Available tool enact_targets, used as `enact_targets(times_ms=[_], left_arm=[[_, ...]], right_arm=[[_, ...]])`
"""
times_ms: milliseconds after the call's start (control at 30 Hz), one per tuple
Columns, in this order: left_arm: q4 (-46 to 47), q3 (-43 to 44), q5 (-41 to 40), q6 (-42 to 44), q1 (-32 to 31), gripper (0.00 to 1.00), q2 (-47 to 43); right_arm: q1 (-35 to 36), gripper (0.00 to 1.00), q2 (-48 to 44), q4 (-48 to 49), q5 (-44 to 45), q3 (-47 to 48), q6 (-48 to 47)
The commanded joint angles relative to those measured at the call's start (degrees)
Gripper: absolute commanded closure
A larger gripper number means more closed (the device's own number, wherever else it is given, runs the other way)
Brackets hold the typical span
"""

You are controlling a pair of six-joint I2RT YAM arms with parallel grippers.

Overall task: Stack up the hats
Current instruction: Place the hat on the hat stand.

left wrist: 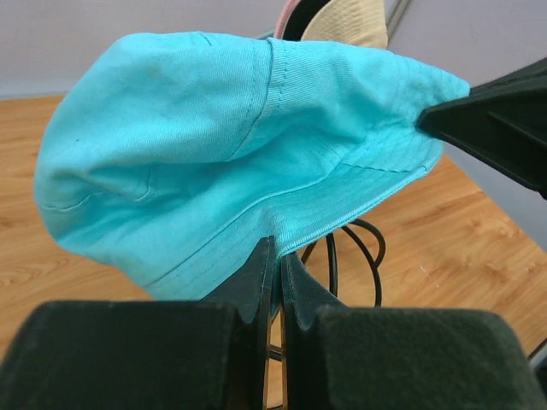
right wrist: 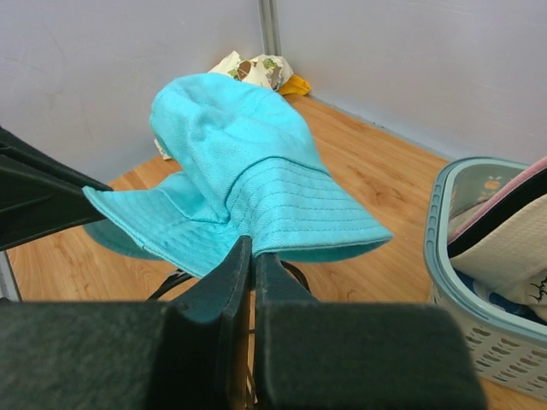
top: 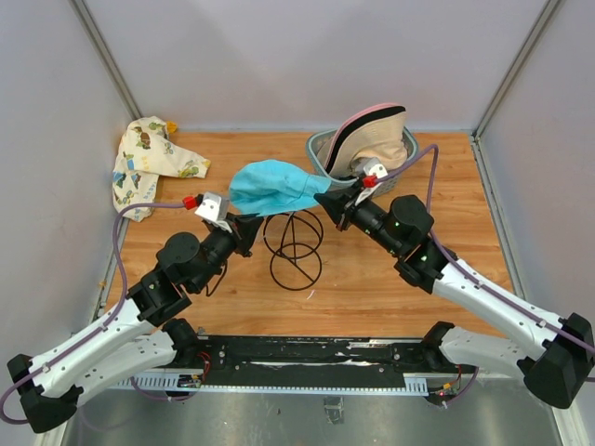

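Observation:
A teal-blue hat [top: 270, 186] hangs in the air between both arms, above a black wire stand [top: 296, 246]. My left gripper [top: 245, 221] is shut on its brim from the left; the wrist view shows the fabric edge pinched between the fingers [left wrist: 278, 252]. On the opposite side of the brim my right gripper [top: 327, 200] is shut as well [right wrist: 253, 248]. The hat's crown [right wrist: 231, 120] points away toward the back left. Cream [top: 376, 139], black [top: 344, 144] and pink [top: 367, 116] hats sit piled in the basket.
The grey-green slatted basket [top: 321, 153] stands at the back right of the wooden table, close behind my right gripper. A cream patterned hat [top: 149, 163] lies crumpled in the back left corner. Grey walls close off three sides.

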Motion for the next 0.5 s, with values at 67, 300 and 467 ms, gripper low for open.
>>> enact_targets(times_ms=[67,300,467], left_arm=[[-1.5,1.2,-6.8,2.4,1.2,0.99,-2.2],[0.2,3.0,-6.3,4.9,1.2,0.99,0.4],[-0.5,3.6,-4.8,5.2,1.2,0.99,-0.2]], right_arm=[[-8.2,1.0,3.3,6.4,7.1,2.4,-1.1],[-9.5,1.0,9.0,7.8,5.1,5.8,0.0],[-9.8,1.0,5.3,7.8,5.1,2.4,0.5]])
